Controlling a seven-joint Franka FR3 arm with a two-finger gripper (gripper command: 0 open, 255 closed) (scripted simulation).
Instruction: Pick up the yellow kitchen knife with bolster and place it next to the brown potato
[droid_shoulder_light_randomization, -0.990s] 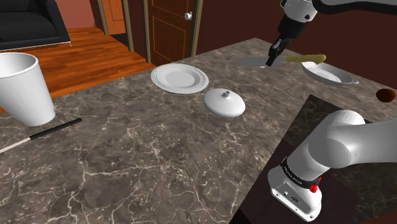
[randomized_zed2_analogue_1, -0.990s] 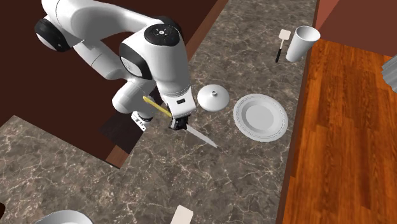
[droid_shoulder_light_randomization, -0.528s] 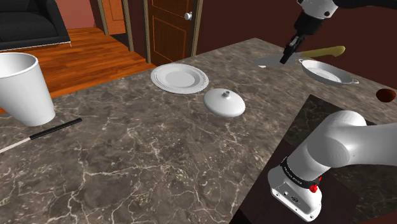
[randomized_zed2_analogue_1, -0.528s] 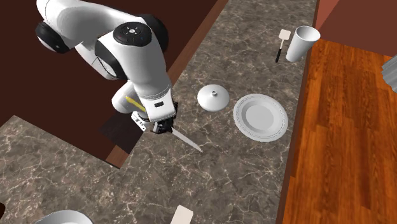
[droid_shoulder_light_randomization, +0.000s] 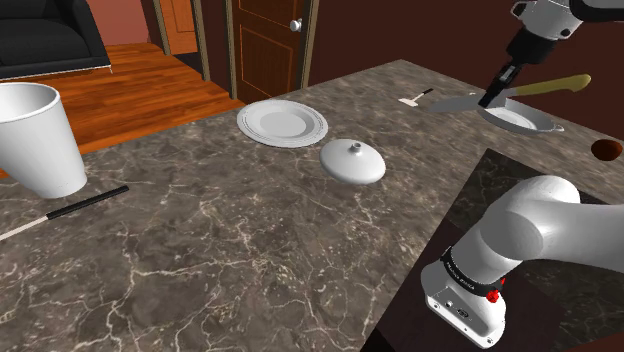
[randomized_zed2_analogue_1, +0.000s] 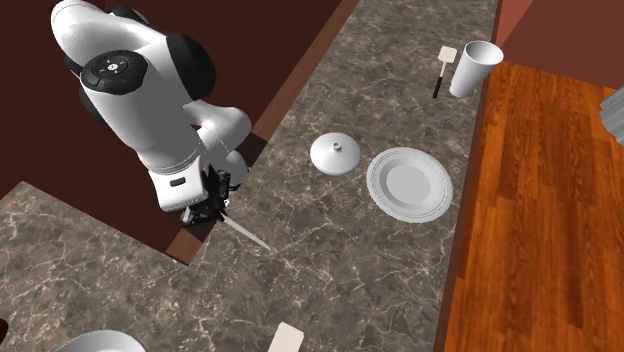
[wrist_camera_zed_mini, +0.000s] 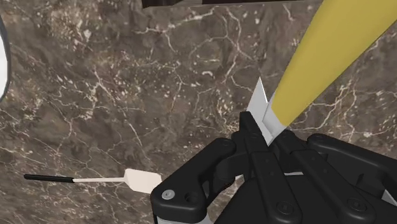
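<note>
The grey marbled bench (droid_shoulder_light_randomization: 250, 260) carries everything. The white arm (randomized_zed2_analogue_1: 150, 120) reaches over its far end in the shoulder view. A big white cup (droid_shoulder_light_randomization: 35, 135) stands at that view's left. A round plate (droid_shoulder_light_randomization: 282, 123) lies well apart from it, and a knobbed lid (droid_shoulder_light_randomization: 353, 161) lies near the plate. An oval white dish (droid_shoulder_light_randomization: 545, 125) sits well away from the hand. The knife (droid_shoulder_light_randomization: 550, 85) hangs in the air above the bench and touches nothing below. The jaws are clamped narrow on it at the bolster, with the yellow handle out to one side and the grey blade to the other. The wrist view confirms the clasp. A brown rounded lump at the shoulder view's right edge we take for the potato (droid_shoulder_light_randomization: 605, 150). It is near the dish, but we cannot tell what it rests on. A small white-headed spatula (wrist_camera_zed_mini: 143, 180) lies on the bench off to the side of the hand. Risks as we judge them:
1. The grip sits on a short section with long overhang each way, so the knife may pivot or slip during travel.
2. A low descent could catch the blade tip on the dish rim.
3. The handle could knock the potato and set it rolling.
4. A release too early would drop the knife onto the bench, not beside the potato.
</note>
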